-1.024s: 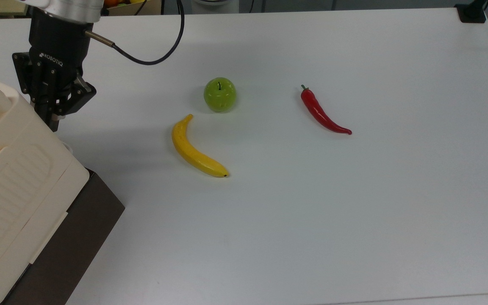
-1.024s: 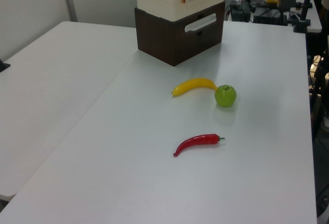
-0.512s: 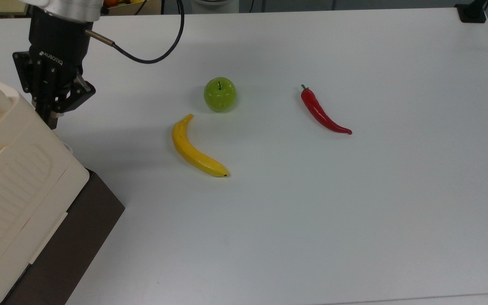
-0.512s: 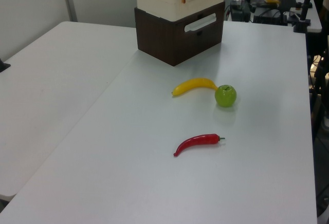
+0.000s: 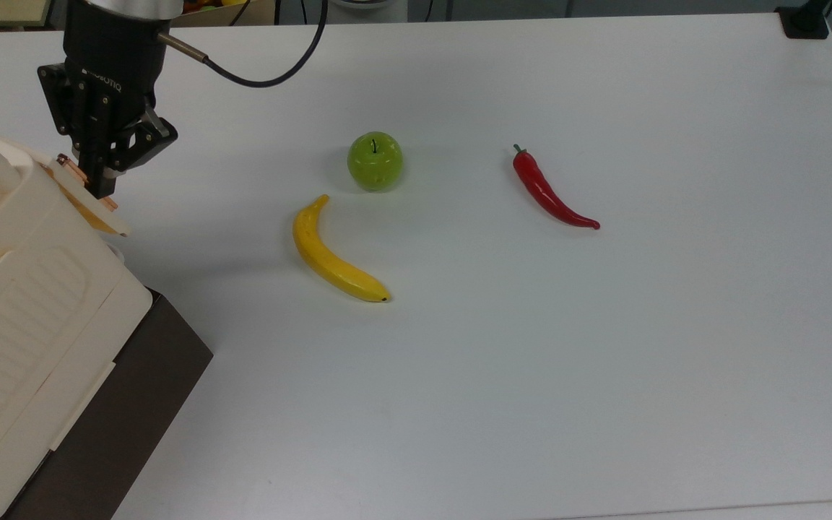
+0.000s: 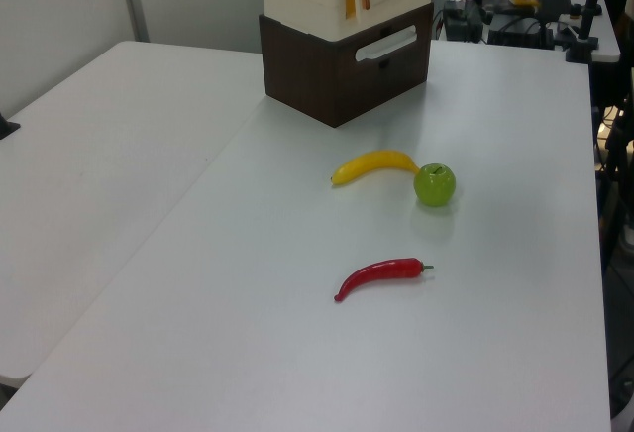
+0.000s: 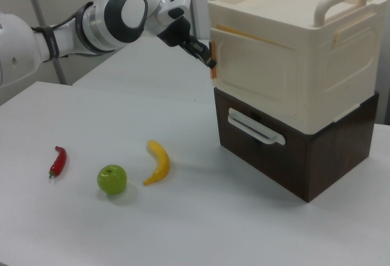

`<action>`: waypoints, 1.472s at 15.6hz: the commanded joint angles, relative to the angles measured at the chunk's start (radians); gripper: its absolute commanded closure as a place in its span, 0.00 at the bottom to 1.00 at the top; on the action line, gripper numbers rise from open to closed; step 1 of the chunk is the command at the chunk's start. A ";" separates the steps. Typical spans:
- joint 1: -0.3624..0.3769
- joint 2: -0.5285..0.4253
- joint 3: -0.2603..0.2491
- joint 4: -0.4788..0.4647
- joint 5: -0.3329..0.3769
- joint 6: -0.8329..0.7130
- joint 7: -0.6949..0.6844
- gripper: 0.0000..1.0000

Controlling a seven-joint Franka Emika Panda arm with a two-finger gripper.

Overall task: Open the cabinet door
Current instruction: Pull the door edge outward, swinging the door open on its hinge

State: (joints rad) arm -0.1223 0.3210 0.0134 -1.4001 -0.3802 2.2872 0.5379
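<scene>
Gripper (image 5: 103, 189) at the cabinet (image 5: 19, 303), fingers pinched shut on the free edge of the cabinet door (image 5: 87, 202), which stands slightly ajar off the cream case. Out past the fingertips on the white table (image 5: 604, 361) lie a banana (image 5: 329, 256), a green apple (image 5: 375, 160), and farthest off a red chilli (image 5: 549, 191).

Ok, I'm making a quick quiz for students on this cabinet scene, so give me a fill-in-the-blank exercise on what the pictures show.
1. The gripper is at the edge of the cabinet door, which stands slightly ____.
2. The fruit lying between the cabinet and the green apple in the right view is the ____.
3. The red chili pepper rests on the ____ table.
4. The cabinet's base is dark ____.

Missing words: ajar; banana; white; brown
</scene>
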 commanded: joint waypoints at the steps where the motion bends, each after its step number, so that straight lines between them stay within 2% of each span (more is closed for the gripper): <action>1: 0.012 -0.034 -0.001 -0.013 0.065 -0.097 0.013 0.39; 2: 0.013 -0.045 -0.001 -0.013 0.073 -0.110 0.013 0.20; 3: 0.013 -0.049 -0.001 -0.011 0.073 -0.129 0.013 0.13; 4: 0.013 -0.057 0.000 -0.011 0.073 -0.146 0.013 0.00; 10: 0.010 -0.094 -0.006 0.023 0.076 -0.176 0.011 0.00; 19: 0.010 -0.083 -0.006 0.154 0.073 -0.183 0.019 0.00; 23: 0.009 -0.068 -0.006 0.145 0.076 -0.025 0.024 0.00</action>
State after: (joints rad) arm -0.1205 0.2309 0.0131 -1.2639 -0.3193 2.1773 0.5397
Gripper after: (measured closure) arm 0.000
